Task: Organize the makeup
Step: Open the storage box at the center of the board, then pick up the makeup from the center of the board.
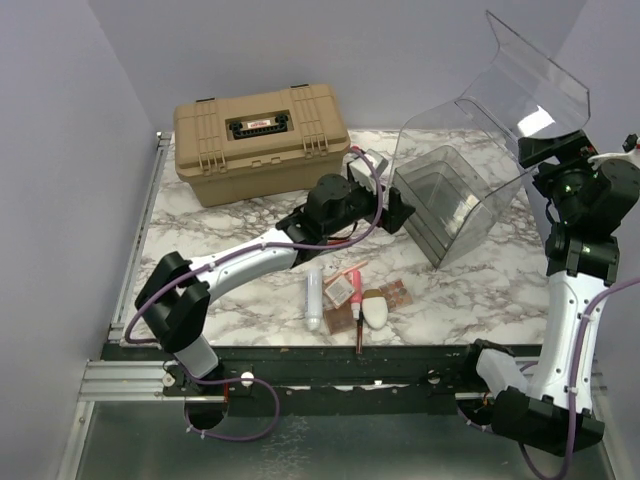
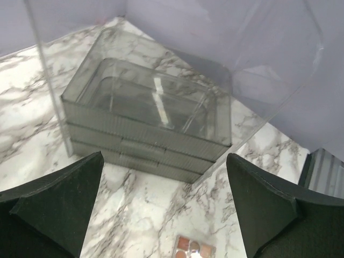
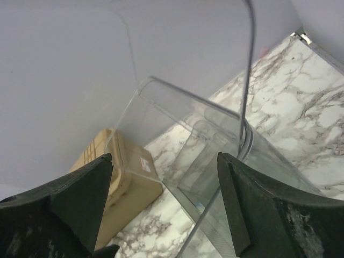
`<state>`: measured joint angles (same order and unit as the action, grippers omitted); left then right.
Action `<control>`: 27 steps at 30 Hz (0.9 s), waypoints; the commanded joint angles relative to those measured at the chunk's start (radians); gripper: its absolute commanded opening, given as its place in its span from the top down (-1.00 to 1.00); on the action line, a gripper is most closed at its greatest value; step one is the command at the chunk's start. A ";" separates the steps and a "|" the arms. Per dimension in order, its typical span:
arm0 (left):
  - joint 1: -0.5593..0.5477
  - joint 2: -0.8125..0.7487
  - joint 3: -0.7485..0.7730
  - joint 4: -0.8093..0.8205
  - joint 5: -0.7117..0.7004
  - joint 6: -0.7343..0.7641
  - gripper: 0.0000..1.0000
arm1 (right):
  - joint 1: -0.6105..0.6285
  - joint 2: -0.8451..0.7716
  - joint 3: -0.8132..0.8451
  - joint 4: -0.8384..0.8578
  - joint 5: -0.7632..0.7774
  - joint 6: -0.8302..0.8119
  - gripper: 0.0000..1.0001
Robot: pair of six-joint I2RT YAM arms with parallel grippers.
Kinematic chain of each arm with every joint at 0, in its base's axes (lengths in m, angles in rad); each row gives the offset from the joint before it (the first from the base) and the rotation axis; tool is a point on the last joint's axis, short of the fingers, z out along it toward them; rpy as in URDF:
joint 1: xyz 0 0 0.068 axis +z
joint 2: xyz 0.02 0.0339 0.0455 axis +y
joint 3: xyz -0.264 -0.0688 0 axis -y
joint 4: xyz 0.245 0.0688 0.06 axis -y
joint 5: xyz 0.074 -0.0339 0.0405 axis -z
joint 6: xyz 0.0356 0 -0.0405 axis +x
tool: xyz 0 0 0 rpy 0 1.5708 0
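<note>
Marble-patterned table (image 1: 250, 300) carried the makeup in a loose cluster close to the near edge, between the two arm bases. We saw a white tube (image 1: 314, 297) lying on the cluster's left and a pink tube (image 1: 354, 277) slanting just right of it. A square eyeshadow palette (image 1: 341, 291) lay between them. A white oval piece (image 1: 376, 309) sat beside a second palette (image 1: 397, 295), and a thin pencil (image 1: 358, 325) pointed toward the near edge. Nothing from the cluster was in either gripper. The left gripper (image 2: 164, 159) reached to just right of centre, its fingers spread wide and empty, facing the grey drawers (image 2: 148, 129) at the foot of the clear plastic bin (image 1: 470, 150). A tan hard case (image 1: 262, 140) stood shut at the far left. The right gripper (image 3: 164, 157) hung high at the right beside the bin's raised lid (image 1: 535, 70), fingers apart. The lid's clear edge ran between them, and we could not tell whether it touched either one.
</note>
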<state>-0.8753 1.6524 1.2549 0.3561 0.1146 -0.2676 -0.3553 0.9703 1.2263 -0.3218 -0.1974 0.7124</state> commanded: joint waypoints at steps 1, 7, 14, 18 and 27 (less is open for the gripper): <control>0.030 -0.086 -0.100 -0.038 -0.120 -0.011 -0.98 | -0.006 -0.064 -0.014 -0.091 -0.114 -0.101 -0.71; 0.056 -0.153 -0.182 -0.146 -0.206 -0.073 -0.98 | -0.006 -0.154 -0.077 -0.142 -0.215 -0.104 -0.71; 0.078 -0.255 -0.314 -0.211 -0.304 -0.151 -0.98 | -0.002 -0.243 -0.135 -0.187 -0.381 -0.129 -0.67; 0.086 -0.311 -0.387 -0.287 -0.372 -0.198 -0.98 | 0.015 -0.261 -0.161 -0.153 -0.492 -0.109 -0.61; 0.106 -0.468 -0.629 -0.298 -0.453 -0.356 -0.98 | 0.079 -0.240 -0.072 -0.256 -0.525 -0.250 -0.60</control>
<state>-0.7795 1.2167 0.6930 0.0883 -0.2893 -0.5232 -0.2939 0.7338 1.1206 -0.5255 -0.6670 0.5301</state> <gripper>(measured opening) 0.989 0.803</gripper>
